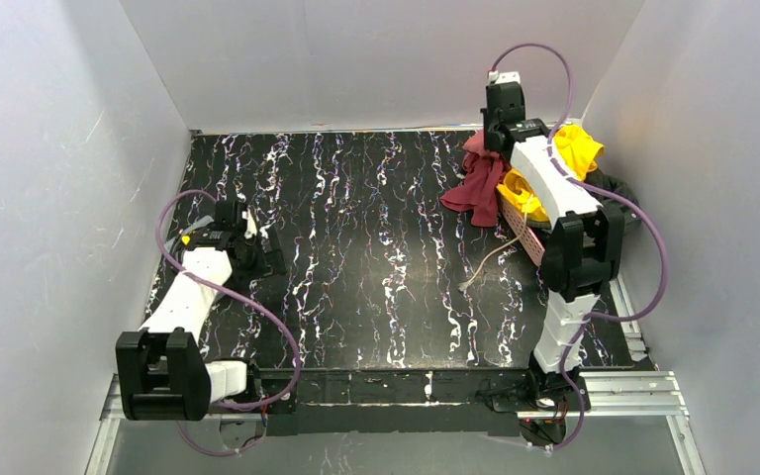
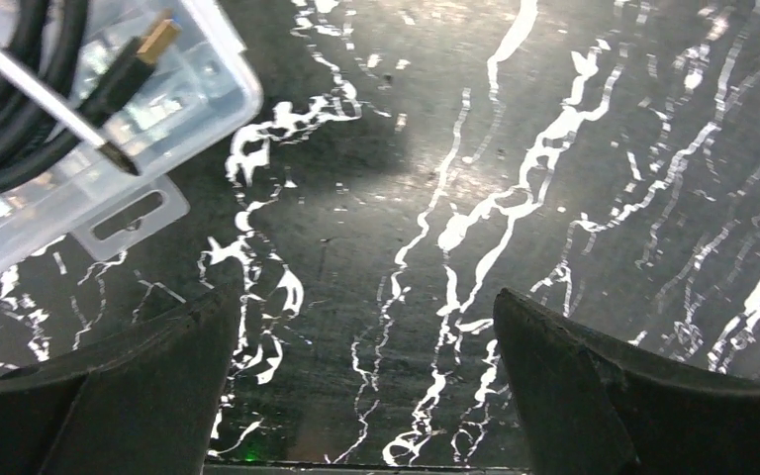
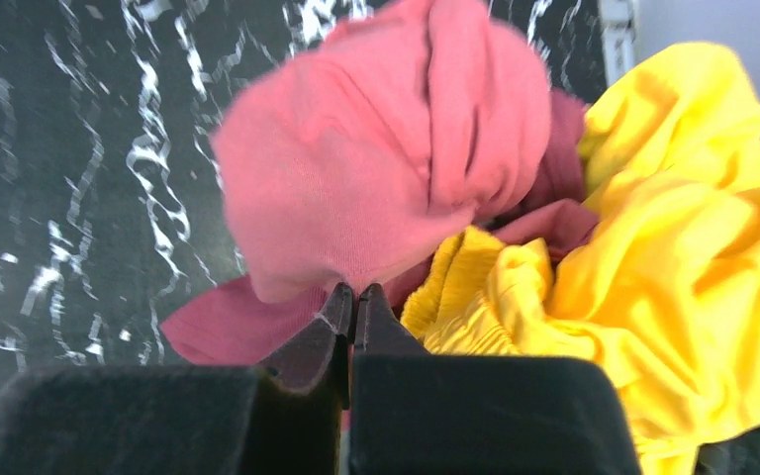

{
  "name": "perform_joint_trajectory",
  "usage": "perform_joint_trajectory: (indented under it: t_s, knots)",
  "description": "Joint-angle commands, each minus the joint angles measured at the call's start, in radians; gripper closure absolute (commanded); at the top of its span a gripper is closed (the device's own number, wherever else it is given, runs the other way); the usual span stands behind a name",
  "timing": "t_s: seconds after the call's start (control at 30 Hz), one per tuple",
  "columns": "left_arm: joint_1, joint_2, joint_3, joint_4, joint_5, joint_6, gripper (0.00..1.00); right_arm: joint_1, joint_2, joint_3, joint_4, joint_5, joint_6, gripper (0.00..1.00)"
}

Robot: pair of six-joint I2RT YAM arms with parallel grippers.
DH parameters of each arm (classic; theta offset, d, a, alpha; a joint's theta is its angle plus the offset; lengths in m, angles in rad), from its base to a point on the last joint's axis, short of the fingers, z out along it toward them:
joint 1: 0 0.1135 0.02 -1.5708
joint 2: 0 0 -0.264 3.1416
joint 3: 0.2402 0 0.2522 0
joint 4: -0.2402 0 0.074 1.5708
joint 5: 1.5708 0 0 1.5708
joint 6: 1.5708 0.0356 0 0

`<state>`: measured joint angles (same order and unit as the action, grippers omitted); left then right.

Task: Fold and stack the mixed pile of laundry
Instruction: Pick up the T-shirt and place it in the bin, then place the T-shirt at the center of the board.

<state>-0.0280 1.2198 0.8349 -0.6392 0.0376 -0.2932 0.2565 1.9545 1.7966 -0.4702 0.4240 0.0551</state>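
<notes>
As right hand (image 3: 353,292) pinches salmon cloth (image 3: 376,148) — yellow cloth (image 3: 673,247) fills basket (image 1: 522,236).

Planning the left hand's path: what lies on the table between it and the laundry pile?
Top view: only bare table between the left hand and the laundry pile. A thin cream cord lies just off that line.

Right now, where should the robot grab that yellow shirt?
Probably a raised fold of the yellow garment, from above: it lies bunched in ridges, with the wall at its right and the salmon-red garment against its left. The right end effector is nearest but looks shut on the salmon one.
</notes>
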Motion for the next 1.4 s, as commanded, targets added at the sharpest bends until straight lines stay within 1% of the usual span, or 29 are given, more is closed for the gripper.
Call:
perform_joint_trajectory:
  t_s: [0.0, 0.1, 0.17, 0.33, 0.43, 0.53, 0.63, 0.67, 0.7, 0.77, 0.83, 0.9, 0.93, 1.0, 1.07, 1.13, 1.2, 1.27, 1.37]
  knots:
    - [0.057, 0.035, 0.035, -0.057, -0.099, -0.007, 0.02, 0.008, -0.173, 0.155, 0.018, -0.012, 0.03, 0.99]
    - [0.114, 0.107, 0.055, -0.081, -0.132, -0.027, 0.02, 0.008, -0.235, 0.219, 0.013, -0.088, 0.063, 0.99]
    - [0.15, 0.125, 0.063, -0.09, -0.137, -0.03, 0.02, 0.008, -0.28, 0.263, 0.028, -0.172, 0.086, 0.99]
    - [0.168, 0.043, 0.052, -0.076, -0.223, -0.037, 0.02, 0.008, -0.416, 0.297, 0.171, -0.477, 0.155, 0.99]
    - [0.168, -0.032, 0.047, -0.037, -0.191, -0.032, 0.02, 0.007, -0.457, 0.338, 0.257, -0.637, 0.229, 0.99]
    - [0.167, -0.122, 0.031, 0.018, -0.086, -0.013, 0.02, 0.008, -0.473, 0.372, 0.344, -0.761, 0.328, 0.99]
    - [0.152, -0.223, -0.002, 0.093, 0.101, 0.015, 0.02, 0.008, -0.481, 0.38, 0.45, -0.86, 0.48, 0.99]
    - [0.141, -0.247, -0.014, 0.113, 0.151, 0.027, 0.02, 0.008, -0.481, 0.373, 0.536, -0.903, 0.533, 0.99]
    - [0.127, -0.269, -0.021, 0.133, 0.194, 0.035, 0.02, 0.009, -0.479, 0.374, 0.589, -0.937, 0.595, 0.99]
    - [0.094, -0.302, -0.028, 0.159, 0.266, 0.05, 0.02, 0.007, -0.47, 0.385, 0.658, -0.974, 0.696, 0.99]
    - [0.058, -0.334, -0.038, 0.194, 0.349, 0.06, 0.03, 0.007, -0.462, 0.393, 0.688, -0.991, 0.754, 0.99]
    - [0.014, -0.367, -0.049, 0.237, 0.435, 0.064, 0.03, 0.007, -0.472, 0.376, 0.666, -0.989, 0.765, 0.99]
    - [-0.006, -0.384, -0.055, 0.245, 0.475, 0.062, 0.03, 0.007, -0.492, 0.337, 0.662, -0.988, 0.765, 0.99]
    - [-0.019, -0.427, -0.069, 0.273, 0.536, 0.027, 0.03, 0.007, -0.556, 0.189, 0.66, -0.971, 0.76, 0.99]
    - [-0.021, -0.492, -0.08, 0.27, 0.577, -0.044, 0.04, 0.011, -0.64, -0.035, 0.641, -0.932, 0.713, 0.99]
    - [-0.026, -0.552, -0.09, 0.245, 0.571, -0.131, 0.05, 0.02, -0.721, -0.307, 0.602, -0.858, 0.655, 0.99]
    - [-0.046, -0.615, -0.105, 0.233, 0.567, -0.175, 0.06, 0.039, -0.759, -0.504, 0.559, -0.799, 0.593, 0.99]
    - [-0.081, -0.656, -0.121, 0.209, 0.544, -0.197, 0.07, 0.077, -0.761, -0.655, 0.529, -0.768, 0.542, 0.99]
    - [-0.147, -0.652, -0.15, 0.187, 0.536, -0.234, 0.09, 0.161, -0.751, -0.804, 0.526, -0.702, 0.504, 0.99]
